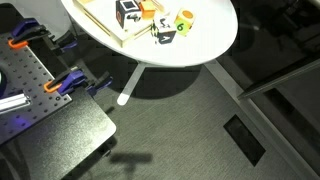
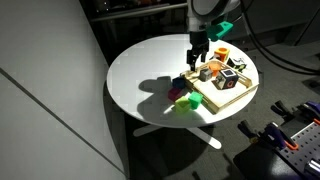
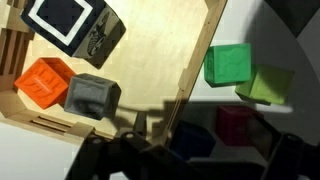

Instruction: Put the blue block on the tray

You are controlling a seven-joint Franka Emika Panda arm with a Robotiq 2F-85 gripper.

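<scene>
The blue block [image 3: 190,135] lies on the white table in the gripper's shadow, just outside the rim of the light-wood tray [image 3: 150,60]. A red block [image 3: 236,124] sits right beside it. My gripper [image 3: 195,165] is open and hovers over the blue block with a finger on each side, and it holds nothing. In an exterior view the gripper [image 2: 198,58] hangs above the table at the tray's [image 2: 212,100] left corner, over the dark blue block [image 2: 181,85]. The tray also shows in an exterior view [image 1: 100,22].
On the tray lie an orange block [image 3: 42,82], a grey block [image 3: 92,96] and a black-and-white cube [image 3: 72,22]. A green block [image 3: 228,64] and a yellow-green block [image 3: 265,85] lie on the table beside the tray. The round white tabletop [image 2: 140,70] ends close by.
</scene>
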